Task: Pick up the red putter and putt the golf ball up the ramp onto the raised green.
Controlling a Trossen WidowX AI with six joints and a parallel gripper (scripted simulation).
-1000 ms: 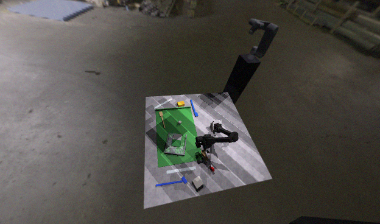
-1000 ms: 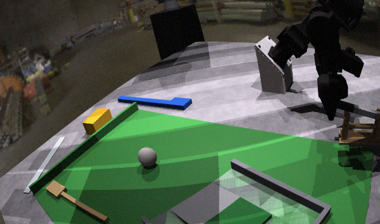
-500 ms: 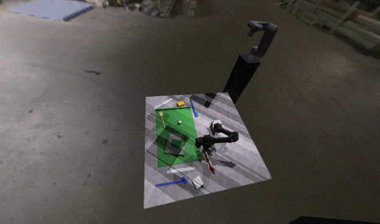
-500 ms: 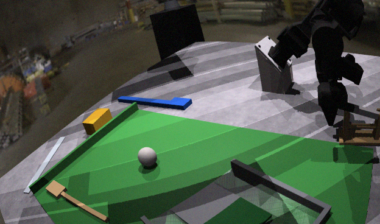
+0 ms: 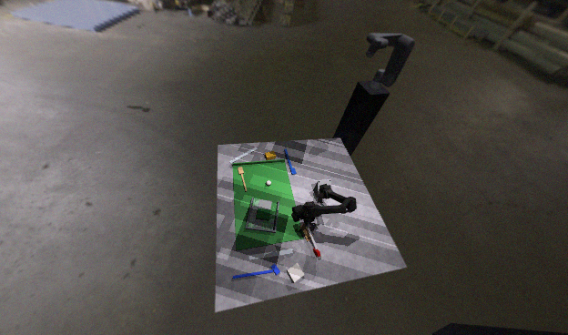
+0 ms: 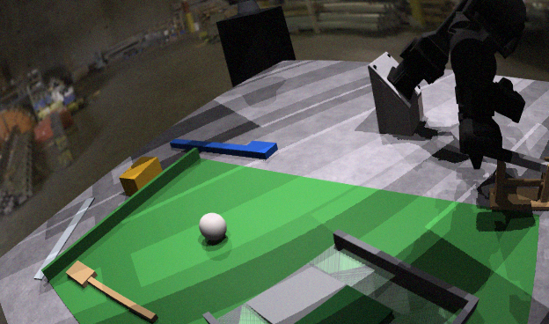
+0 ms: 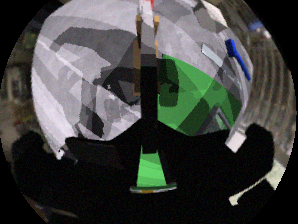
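Jaws clasp the red putter [image 5: 313, 242] [image 6: 527, 161] [image 7: 149, 82] — black tips hard to make out.

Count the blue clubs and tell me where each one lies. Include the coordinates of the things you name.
2. One blue club [image 5: 289, 161] [image 6: 224, 148] lies beside the green mat's [image 5: 255, 191] [image 6: 273, 198] [image 7: 185, 80] corner nearest the ball [image 5: 268, 183] [image 6: 213, 227]; the other [image 5: 255, 274] [image 7: 240, 61] lies beyond the mat's opposite end.

You're in what looks like a warehouse or industrial workshop here, with a broad, stained concrete floor [image 5: 100, 137] running out past your table [image 5: 373, 255] [image 6: 321, 101]! Over on the far side, long pieces lie stacked behind a railing [image 5: 516, 25], and there's a heap of jumbled clutter [image 5: 241, 11] [image 6: 57, 97] along the edge (blurry stuff, mind you, so you can't name much of it)
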